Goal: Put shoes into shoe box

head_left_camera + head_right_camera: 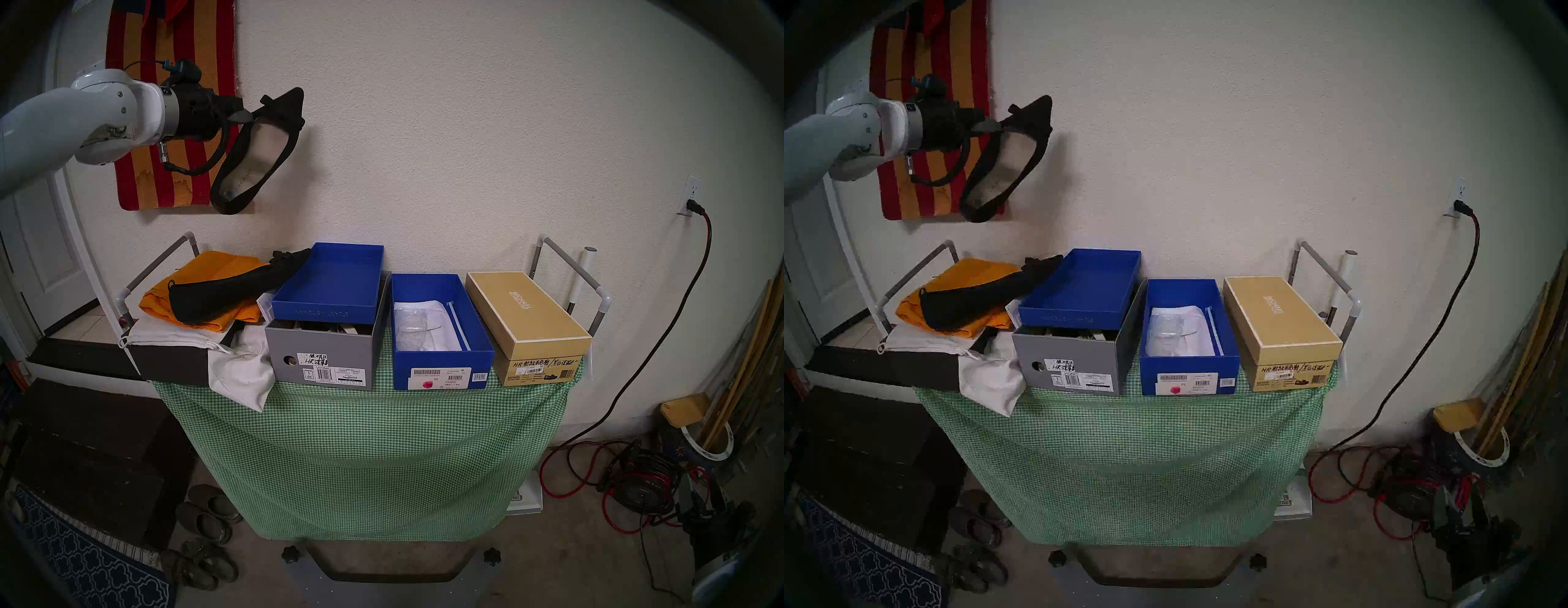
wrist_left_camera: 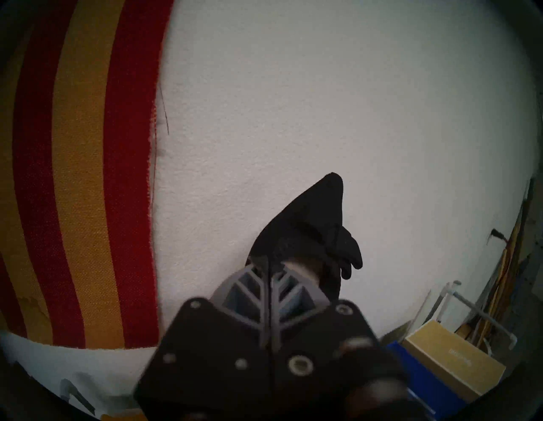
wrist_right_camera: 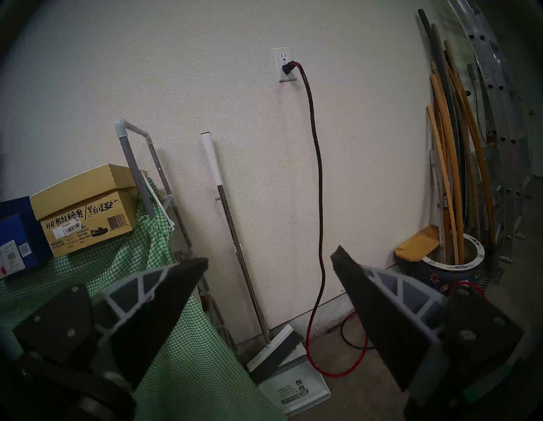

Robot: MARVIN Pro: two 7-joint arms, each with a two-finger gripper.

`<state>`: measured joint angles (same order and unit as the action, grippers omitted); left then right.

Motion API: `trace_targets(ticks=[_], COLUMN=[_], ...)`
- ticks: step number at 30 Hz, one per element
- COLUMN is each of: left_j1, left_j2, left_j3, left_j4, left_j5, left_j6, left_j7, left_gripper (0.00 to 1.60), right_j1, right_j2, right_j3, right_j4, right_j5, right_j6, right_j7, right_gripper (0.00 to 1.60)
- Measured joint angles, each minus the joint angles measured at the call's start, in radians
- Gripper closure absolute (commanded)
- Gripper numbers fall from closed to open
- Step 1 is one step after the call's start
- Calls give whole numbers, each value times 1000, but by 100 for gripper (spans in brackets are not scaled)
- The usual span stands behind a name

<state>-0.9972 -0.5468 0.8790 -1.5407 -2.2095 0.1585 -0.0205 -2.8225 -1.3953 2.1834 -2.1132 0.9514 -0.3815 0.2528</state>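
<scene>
Left gripper [image 1: 244,115]: I have it clamped tight on the rim of one black shoe [image 1: 254,157], held high by the wall, toe up.
Second shoe [image 1: 237,284]: lying on the orange cloth [image 1: 203,263], left of the grey box [image 1: 322,352].
Blue shoe box [image 1: 441,361]: open, mid-table, white paper inside.
Right gripper [image 3: 269,264]: jaws spread wide, empty.

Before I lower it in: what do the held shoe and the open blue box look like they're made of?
Held shoe, pinched near the toe by the left gripper: matte black upper with no shine, likely suede or fabric, and a smooth beige insole. Open blue box: thin, stiff, flat walls with a printed paper label, apparently cardboard. It already holds white paper and clear plastic.
</scene>
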Motion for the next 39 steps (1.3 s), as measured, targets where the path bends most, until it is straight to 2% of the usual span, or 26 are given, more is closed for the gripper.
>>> trace_targets(ticks=[9, 11, 14, 19, 28, 39], left_j1=[-57, -61, -72, -69, -30, -5], left_j2=[22, 22, 20, 11, -18, -61], left_j3=[-38, -39, -43, -52, -64, -120], left_j4=[-136, -147, -201, -256, -338, -413], left_j5=[-175, -191, -258, -317, -368, -420], left_j6=[-12, -16, -43, -81, -163, -243], left_j7=[189, 208, 292, 362, 396, 403], left_gripper=[160, 160, 160, 160, 160, 160], right_j1=[0, 0, 0, 0, 0, 0], right_j2=[0, 0, 0, 0, 0, 0], right_j3=[0, 0, 0, 0, 0, 0], right_j4=[0, 0, 0, 0, 0, 0], right_j5=[0, 0, 0, 0, 0, 0], right_j6=[0, 0, 0, 0, 0, 0], right_j7=[0, 0, 0, 0, 0, 0], right_gripper=[0, 0, 0, 0, 0, 0])
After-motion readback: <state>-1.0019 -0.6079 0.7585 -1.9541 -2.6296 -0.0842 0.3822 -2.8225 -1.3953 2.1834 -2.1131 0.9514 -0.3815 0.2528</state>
